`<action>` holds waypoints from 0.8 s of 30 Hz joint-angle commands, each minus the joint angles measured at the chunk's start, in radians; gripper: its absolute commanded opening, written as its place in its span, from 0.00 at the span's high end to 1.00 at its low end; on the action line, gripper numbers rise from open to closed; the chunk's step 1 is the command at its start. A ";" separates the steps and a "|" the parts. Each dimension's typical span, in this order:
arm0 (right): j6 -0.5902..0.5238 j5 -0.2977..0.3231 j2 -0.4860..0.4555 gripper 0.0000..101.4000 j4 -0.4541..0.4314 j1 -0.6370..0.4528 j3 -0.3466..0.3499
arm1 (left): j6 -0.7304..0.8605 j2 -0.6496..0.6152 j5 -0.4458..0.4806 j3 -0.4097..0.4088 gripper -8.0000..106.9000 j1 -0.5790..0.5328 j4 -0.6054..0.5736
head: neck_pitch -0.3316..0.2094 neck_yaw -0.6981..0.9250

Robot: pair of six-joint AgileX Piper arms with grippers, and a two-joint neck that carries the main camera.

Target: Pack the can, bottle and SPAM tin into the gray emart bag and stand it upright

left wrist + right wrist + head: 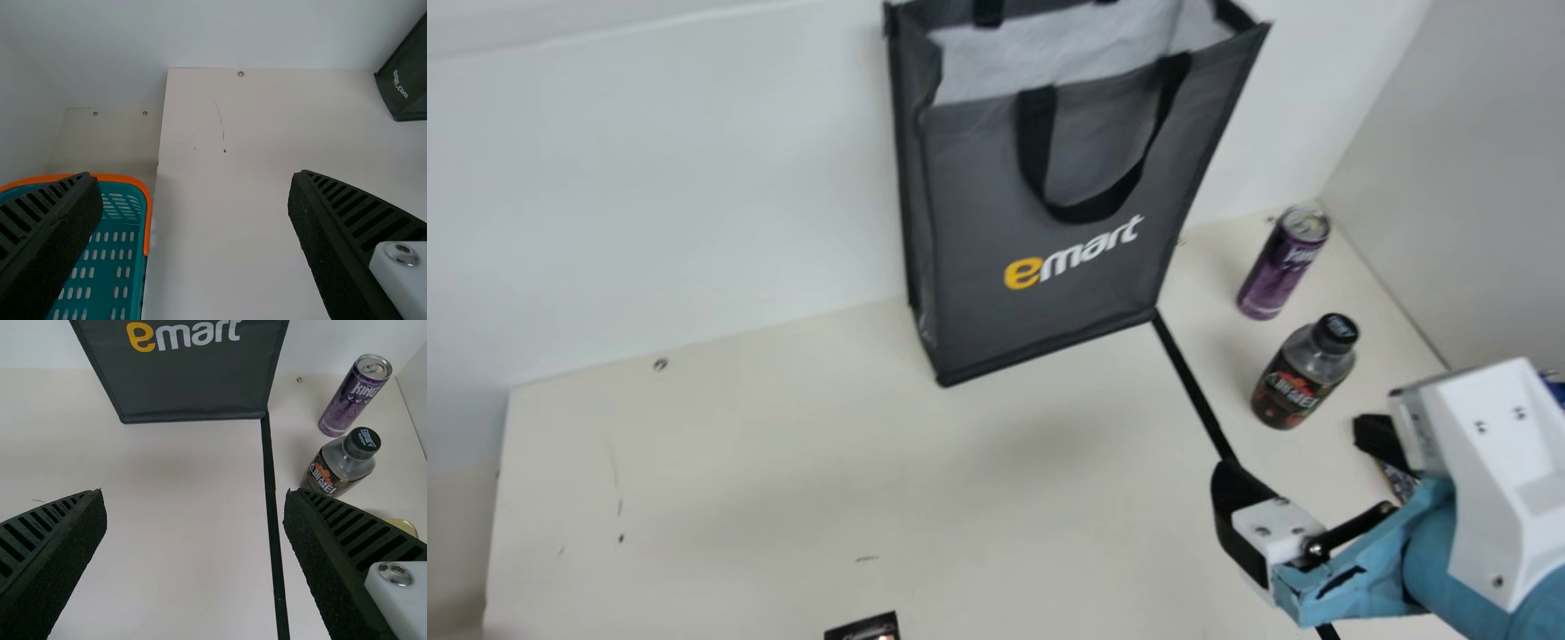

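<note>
Can (1282, 267) behind bottle (1303, 375), bag (987, 196) left

Right of the gray bag (978, 213) and nearer, the right arm (1476, 587) has a white cover (1489, 480) with small screws (1481, 428), a round blue part (1432, 542) and a black rod (1350, 533). The right fingers (340, 553) and, left of the bag, the left fingers (347, 233) are black with deep grooves.
</note>
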 commanded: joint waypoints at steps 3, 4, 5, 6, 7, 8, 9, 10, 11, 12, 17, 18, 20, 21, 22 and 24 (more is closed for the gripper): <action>0.000 0.000 0.000 0.06 0.000 0.000 0.000 | 0.000 0.000 0.000 0.000 0.15 0.000 0.000 | -0.023 -0.002; 0.000 0.000 0.000 0.06 0.000 0.000 0.000 | 0.000 0.000 0.000 0.000 0.15 0.000 0.000 | -0.023 -0.002; 0.000 0.000 0.000 0.06 0.000 0.000 0.000 | 0.000 0.000 0.000 0.000 0.15 0.000 0.000 | -0.023 -0.002; 0.000 0.000 0.000 0.06 0.000 0.000 0.000 | 0.000 0.000 0.000 0.000 0.15 0.000 0.000 | -0.023 -0.002; 0.000 0.000 0.000 0.06 0.000 0.000 0.000 | 0.000 0.000 0.000 0.000 0.15 0.000 0.000 | -0.023 -0.002; 0.000 0.000 0.000 0.06 0.000 0.000 0.000 | 0.000 0.000 0.000 0.000 0.15 0.000 0.000 | -0.023 -0.002; 0.000 0.000 0.000 0.06 0.000 0.000 0.000 | 0.000 0.000 0.000 0.000 0.15 0.000 0.000 | -0.023 -0.002; 0.000 0.000 0.000 0.06 0.000 0.000 0.000 | 0.000 0.000 0.000 0.000 0.15 0.000 0.000 | -0.023 -0.002; 0.000 0.000 0.000 0.06 0.000 0.000 0.000 | 0.000 0.000 0.000 0.000 0.15 0.000 0.000 | -0.023 -0.002; 0.000 0.000 0.000 0.06 0.000 0.000 0.000 | 0.000 0.000 0.000 0.000 0.15 0.000 0.000 | -0.023 -0.002; 0.000 0.000 0.000 0.06 0.000 0.000 0.000 | 0.000 0.000 0.000 0.000 0.15 0.000 0.000 | -0.023 -0.002; 0.000 0.000 0.000 0.06 0.000 0.000 0.000 | 0.000 0.000 0.000 0.000 0.15 0.000 0.000 | -0.023 -0.002; 0.000 0.000 0.000 0.06 0.000 0.000 0.000 | 0.000 0.000 0.000 0.000 0.15 0.000 0.000 | -0.023 -0.002; 0.000 0.000 0.000 0.06 0.000 0.000 0.000 | 0.000 0.000 0.000 0.000 0.15 0.000 0.000 | -0.023 -0.002; 0.000 0.000 0.000 0.06 0.000 0.000 0.000 | 0.000 0.000 0.000 0.000 0.15 0.000 0.000 | -0.023 -0.002; 0.000 0.000 0.000 0.06 0.000 0.000 0.000 | 0.000 0.000 0.000 0.000 0.15 0.000 0.000 | -0.023 -0.002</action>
